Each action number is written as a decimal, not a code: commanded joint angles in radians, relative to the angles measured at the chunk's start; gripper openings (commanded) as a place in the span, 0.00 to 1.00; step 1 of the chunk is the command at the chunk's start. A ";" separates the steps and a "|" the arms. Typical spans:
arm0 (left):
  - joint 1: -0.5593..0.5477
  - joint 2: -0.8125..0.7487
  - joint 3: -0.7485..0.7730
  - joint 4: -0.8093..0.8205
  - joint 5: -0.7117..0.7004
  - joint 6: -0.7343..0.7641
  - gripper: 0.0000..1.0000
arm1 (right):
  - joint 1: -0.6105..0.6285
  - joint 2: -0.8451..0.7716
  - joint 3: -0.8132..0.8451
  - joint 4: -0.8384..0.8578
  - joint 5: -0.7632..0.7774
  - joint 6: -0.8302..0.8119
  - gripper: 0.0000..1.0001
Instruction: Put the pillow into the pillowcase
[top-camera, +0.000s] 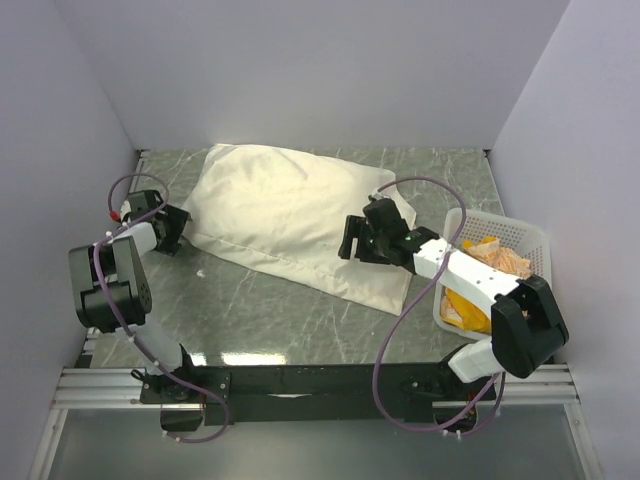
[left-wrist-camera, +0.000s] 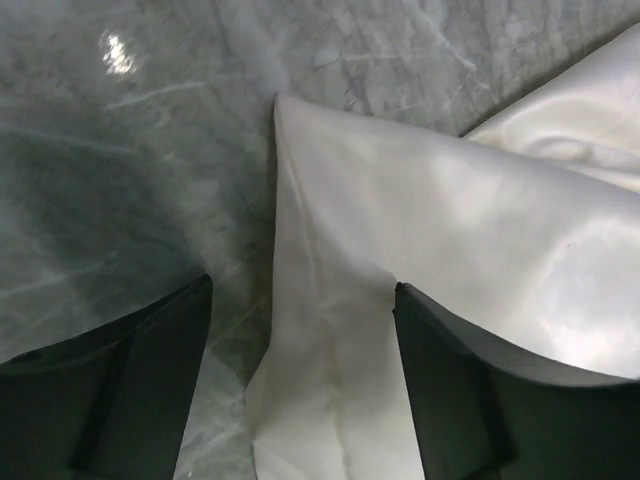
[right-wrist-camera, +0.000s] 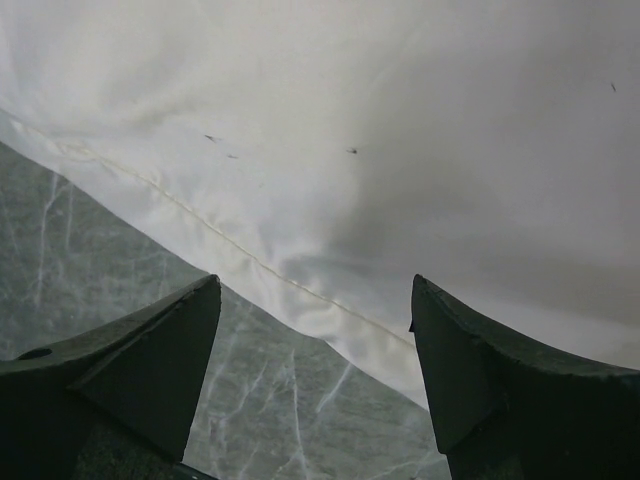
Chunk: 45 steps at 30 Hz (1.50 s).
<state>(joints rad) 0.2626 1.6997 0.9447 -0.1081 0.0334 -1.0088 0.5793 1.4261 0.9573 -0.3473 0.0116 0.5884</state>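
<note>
- We see the pillowcase (top-camera: 290, 215) lying slantwise on the table, from the far left down toward the near right. It looks fat and puffy, and it is plain cream all over.
- We cannot see the pillow itself in any view.
- The left claw (left-wrist-camera: 302, 288) sits at the left end of the pillowcase. Its two fingers stand wide apart. A flat corner of the cloth lies between them, but they are not pinching it.
- The right claw (right-wrist-camera: 315, 285) hangs over the near right part of the pillowcase, by its stitched edge. Its fingers are wide apart too, and it holds nothing.
- The table (top-camera: 260, 320) is shiny grey-green stone with pale veins, and lamp light shines on it.
- A white basket (top-camera: 510, 222) stands at the right edge of the table, just beside the right arm. Yellow and orange stuff (top-camera: 465, 300) lies inside.
- Plain white walls (top-camera: 320, 70) close in the table on three sides.
- A black bar (top-camera: 300, 380) runs along the near edge, with the arms bolted to it.
</note>
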 joint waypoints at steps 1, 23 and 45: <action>0.003 0.020 0.048 0.128 -0.030 -0.014 0.74 | -0.004 -0.033 -0.055 0.065 0.027 0.019 0.83; 0.119 -0.304 -0.004 -0.031 -0.176 0.001 0.01 | -0.171 -0.256 -0.381 0.148 -0.054 0.177 0.84; 0.133 -0.334 -0.004 -0.071 -0.182 -0.001 0.01 | 0.011 -0.496 -0.594 0.156 -0.104 0.430 0.58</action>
<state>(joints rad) 0.3836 1.4086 0.9180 -0.1856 -0.1322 -1.0153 0.5850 0.9409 0.3103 -0.2016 -0.0986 1.0012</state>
